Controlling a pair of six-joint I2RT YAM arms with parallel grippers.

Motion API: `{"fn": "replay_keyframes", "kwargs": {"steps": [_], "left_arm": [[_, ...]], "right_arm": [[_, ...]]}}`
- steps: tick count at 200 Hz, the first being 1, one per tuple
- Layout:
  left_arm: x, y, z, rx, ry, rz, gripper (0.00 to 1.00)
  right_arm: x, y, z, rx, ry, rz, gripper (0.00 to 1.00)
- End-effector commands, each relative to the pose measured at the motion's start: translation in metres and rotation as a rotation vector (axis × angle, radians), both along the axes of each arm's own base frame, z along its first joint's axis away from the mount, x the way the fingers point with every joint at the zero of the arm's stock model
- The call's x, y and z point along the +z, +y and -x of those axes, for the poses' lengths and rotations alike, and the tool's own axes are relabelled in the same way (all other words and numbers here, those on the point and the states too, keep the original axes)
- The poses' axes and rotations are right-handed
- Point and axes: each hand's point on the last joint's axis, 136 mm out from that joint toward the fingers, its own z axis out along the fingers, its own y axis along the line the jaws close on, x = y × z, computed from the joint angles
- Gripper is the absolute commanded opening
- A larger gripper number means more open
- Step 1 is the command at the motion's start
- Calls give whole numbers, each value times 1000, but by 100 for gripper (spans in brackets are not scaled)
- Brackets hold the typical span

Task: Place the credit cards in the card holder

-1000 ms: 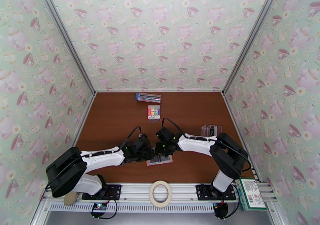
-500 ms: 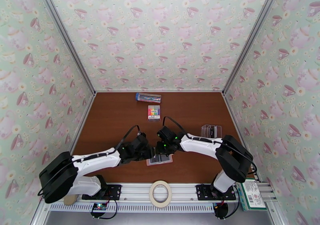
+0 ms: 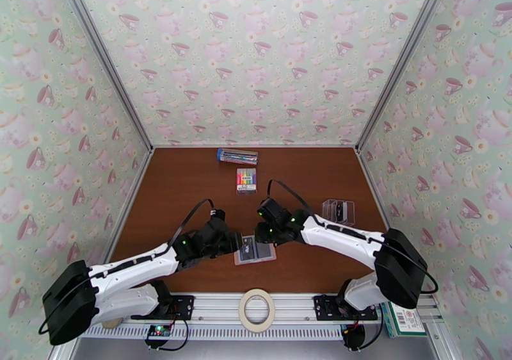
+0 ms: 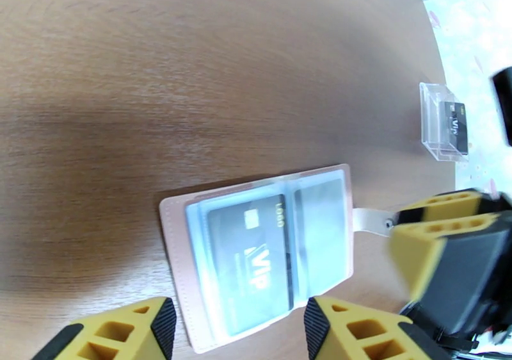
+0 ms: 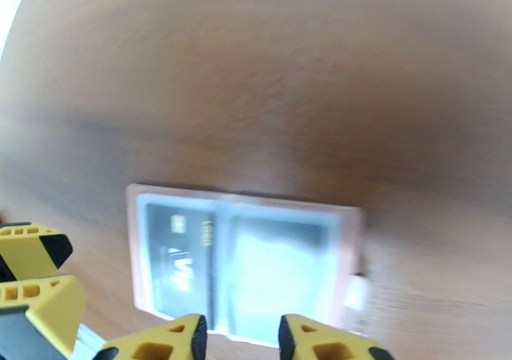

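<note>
You have bare table (image 3: 192, 188) beyond the card holder (image 3: 255, 250), which lies open, pink-edged, a dark card (image 4: 246, 252) in one clear pocket; left gripper (image 3: 239, 245) and right gripper (image 3: 260, 236) hover beside it, jaws parted, empty.

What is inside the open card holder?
A dark VIP card sits in the card holder. Its other pocket looks blurred; anything beneath the card is hidden.

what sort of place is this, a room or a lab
Likely a robot test booth, not a room: teacup-patterned wallpaper panels in aluminium framing box in a brown wooden tabletop, with two white-and-black robot arms bolted to a metal rail at its near edge.
</note>
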Motion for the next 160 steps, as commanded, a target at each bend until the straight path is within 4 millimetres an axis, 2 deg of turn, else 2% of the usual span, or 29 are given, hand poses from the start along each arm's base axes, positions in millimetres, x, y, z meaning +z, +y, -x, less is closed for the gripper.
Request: {"fn": "replay_keyframes", "kwargs": {"steps": [1,22,43,100,136,160], "left_arm": [[-6,10,1,27,5,-22,60],[-8,10,1,28,8,-22,60],[-10,7,1,23,14,-19,60],[-13,3,0,12,26,-23,60],[-13,4,0,12,25,-24,61],[-14,3,1,9,28,-26,61]], "right_arm": [[14,-29,-5,-10,-73,138,41],[18,-43,-4,-30,-85,189,44],[11,-54,-1,-50,-59,220,45],[-18,-35,12,-5,61,167,43],[-26,-34,13,5,89,193,38],[-31,-40,12,-5,92,230,37]]}}
